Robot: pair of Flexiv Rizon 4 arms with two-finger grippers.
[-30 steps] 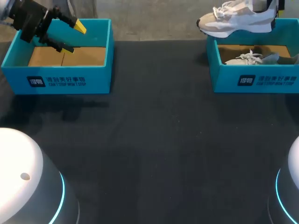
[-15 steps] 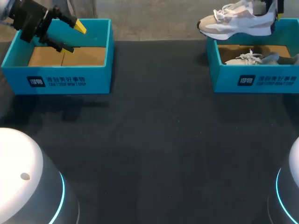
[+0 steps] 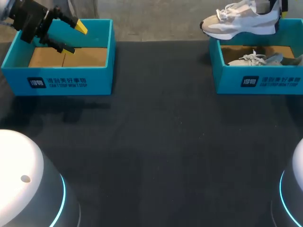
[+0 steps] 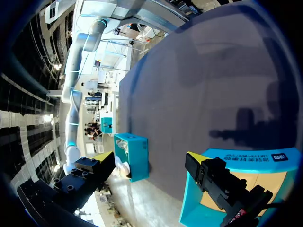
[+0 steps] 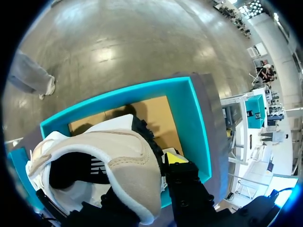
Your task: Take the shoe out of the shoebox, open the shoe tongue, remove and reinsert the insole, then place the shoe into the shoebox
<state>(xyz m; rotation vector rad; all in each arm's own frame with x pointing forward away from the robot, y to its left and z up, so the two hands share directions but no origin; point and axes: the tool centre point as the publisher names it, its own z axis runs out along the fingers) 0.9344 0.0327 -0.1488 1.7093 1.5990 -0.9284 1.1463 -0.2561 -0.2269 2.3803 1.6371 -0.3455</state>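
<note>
1. Containers
- Left shoebox [image 3: 57,78]: teal, open-topped, standing at the far left of the counter [image 3: 156,142]. Its brown cardboard floor is exposed.
- Right shoebox [image 3: 258,80]: teal, open-topped, standing at the far right of the counter, well apart from the left shoebox. A second shoe [image 3: 258,59], pale with white laces, lies on its brown cardboard floor.

2. Task object
- The shoe [image 3: 241,21], beige and white, is suspended above the right shoebox. Its sole is clear of the rim, and in the head view its toe points toward the left arm's side.

3. End effectors
- Right end effector [image 5: 149,182]: pinching the shoe at the heel. The heel collar sits between the two fingers, and one yellow tip is visible against the outer side.
- Left end effector [image 3: 74,38]: fingers spread, nothing between them. It hangs over the left shoebox, inside the line of the walls.

4. Surface
- The counter is covered in dark material.
- Two white arm bases with blue light rings occupy the near left corner [image 3: 28,189] and the near right corner [image 3: 293,189].
</note>
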